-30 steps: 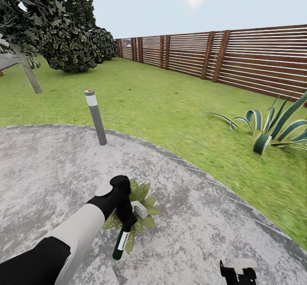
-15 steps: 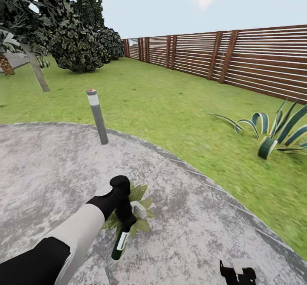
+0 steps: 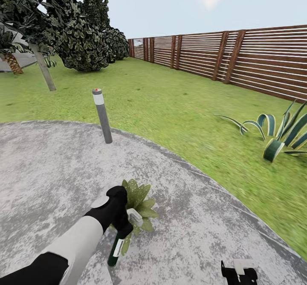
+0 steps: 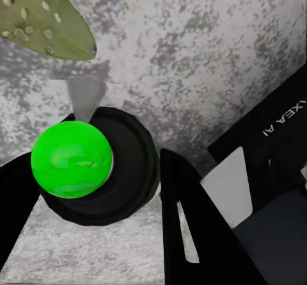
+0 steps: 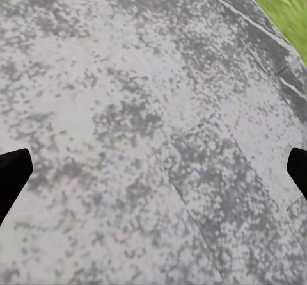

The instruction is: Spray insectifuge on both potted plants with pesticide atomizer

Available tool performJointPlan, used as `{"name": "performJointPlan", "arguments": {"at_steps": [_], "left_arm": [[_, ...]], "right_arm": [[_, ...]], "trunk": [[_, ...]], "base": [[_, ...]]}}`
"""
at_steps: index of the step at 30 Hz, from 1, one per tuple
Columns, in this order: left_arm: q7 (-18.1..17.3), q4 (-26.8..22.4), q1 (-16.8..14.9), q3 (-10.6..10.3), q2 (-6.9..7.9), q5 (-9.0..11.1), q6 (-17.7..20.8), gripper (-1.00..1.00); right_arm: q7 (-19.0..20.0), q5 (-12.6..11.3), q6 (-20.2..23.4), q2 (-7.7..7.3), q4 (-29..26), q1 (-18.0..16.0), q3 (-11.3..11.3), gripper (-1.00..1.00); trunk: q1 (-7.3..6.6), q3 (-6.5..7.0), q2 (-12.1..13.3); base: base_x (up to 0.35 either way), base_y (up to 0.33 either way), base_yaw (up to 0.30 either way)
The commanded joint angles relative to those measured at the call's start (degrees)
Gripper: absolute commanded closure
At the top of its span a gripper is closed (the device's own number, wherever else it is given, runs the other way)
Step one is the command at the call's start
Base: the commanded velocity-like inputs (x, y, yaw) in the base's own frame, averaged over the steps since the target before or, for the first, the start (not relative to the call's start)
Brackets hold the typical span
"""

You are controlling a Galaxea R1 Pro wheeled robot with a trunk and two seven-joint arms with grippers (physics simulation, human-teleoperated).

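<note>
While the robot is standing on the round grey paving [image 3: 51, 165], its left end effector [image 3: 121, 227] is holding the pesticide atomizer [image 3: 114, 247]. Its two black fingers [image 4: 192, 234] are pressing on the bottle from both sides, closed just as far as the bottle lets them. The bottle is pointing down toward the paving, with its dark end lowest. A white label is showing on its side, but the writing on it is too small to read. In the left wrist view the end of the bottle is looking like a bright green ball [image 4: 71, 159] sitting in a black ring. White letters are showing on the black arm part [image 4: 284, 122] there. They are cut off at the edge and are reading something like "XEA AI".

One potted plant [image 3: 138, 202] is sitting on the paving right behind the left end effector. Its pointed green leaves are dotted with pale spots, and one leaf [image 4: 45, 19] is showing close to the bottle in the left wrist view. The arm is hiding the pot.

The right end effector [image 3: 238, 273] is hanging low over bare paving, well apart from the plant. Its two black tips [image 5: 13, 173] are sitting far apart at the edges of the right wrist view, so it is wide open and holding nothing.

A grey post [image 3: 102, 115] with a white band and a red top is standing at the edge of the paving. Green lawn [image 3: 170, 106] is lying past it. A striped plant [image 3: 277, 133] is growing on the grass, and a brown wooden fence [image 3: 238, 59] and dark bushes [image 3: 81, 42] are standing farther back.
</note>
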Motion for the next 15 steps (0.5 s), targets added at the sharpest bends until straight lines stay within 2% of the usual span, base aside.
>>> {"name": "performJointPlan", "arguments": {"at_steps": [1, 9, 15], "left_arm": [[-0.06, -0.04, -0.02, 0.03, -0.01, -0.53, 0.55, 1.0], [0.61, -0.3, -0.02, -0.15, 0.43, -0.52, 0.59, 1.0], [0.59, -0.3, -0.02, -0.15, 0.41, -0.56, 0.6, 1.0]], "right_arm": [[-0.18, 0.61, -0.18, 0.01, 0.04, -0.04, -0.44, -1.0], [-0.24, 0.52, -0.16, 0.41, -0.06, -0.04, -0.44, -1.0], [-0.2, 0.52, -0.16, 0.45, -0.05, -0.04, -0.44, -1.0]], "trunk": [[-0.01, -0.05, -0.02], [-0.01, -0.11, -0.02], [0.21, -0.79, -0.42]], "base": [[0.0, 0.0, 0.0], [0.0, 0.0, 0.0], [0.0, 0.0, 0.0]]}}
